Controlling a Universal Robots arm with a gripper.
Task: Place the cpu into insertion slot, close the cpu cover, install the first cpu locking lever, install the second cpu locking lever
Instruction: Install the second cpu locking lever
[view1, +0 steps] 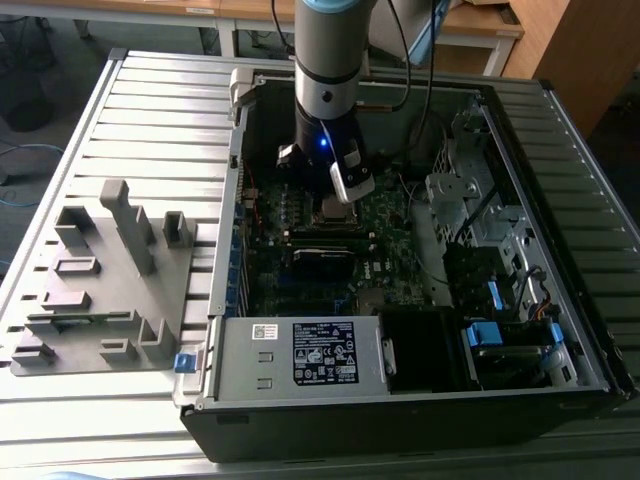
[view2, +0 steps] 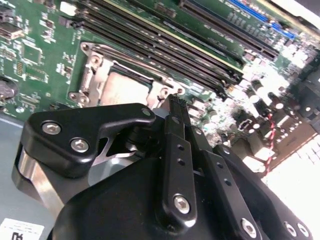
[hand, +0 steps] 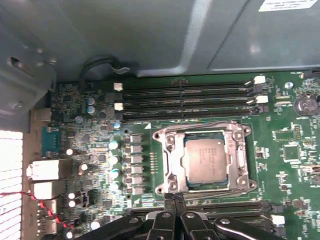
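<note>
Grey ribbed metal surface (view1: 150, 110), exterior view: carries an open computer case (view1: 420, 400) and, toward the exterior view's left, a grey fixture block (view1: 100, 280) with upright posts. Robot arm (view1: 330, 60) descends into the case over the green motherboard (view1: 390, 250); cables (view1: 420, 90) hang beside it. A labelled power supply (view1: 320, 355) sits at the near edge, blue-tabbed drive bays (view1: 490, 335) toward the exterior view's right. The gripper (view1: 335, 205) hangs just above the insertion slot (view1: 333, 212), partly hiding it.

Second wrist view: black gripper (view2: 176, 100) body and linkages fill the foreground, fingertips pressed together with nothing between them. Just past the tips lies the insertion slot (view2: 120, 82) with the cpu (view2: 122, 90) seated in it. Long black memory slots (view2: 165, 45) run beyond.

First wrist view: the cpu (hand: 210, 160) lies flat in the insertion slot (hand: 170, 160), the cpu cover (hand: 239, 160) framing it. Memory slots (hand: 190, 100) and the case wall (hand: 150, 35) lie on the far side. The gripper (hand: 173, 197) tips meet just beside the socket's rim, apart from the chip.
</note>
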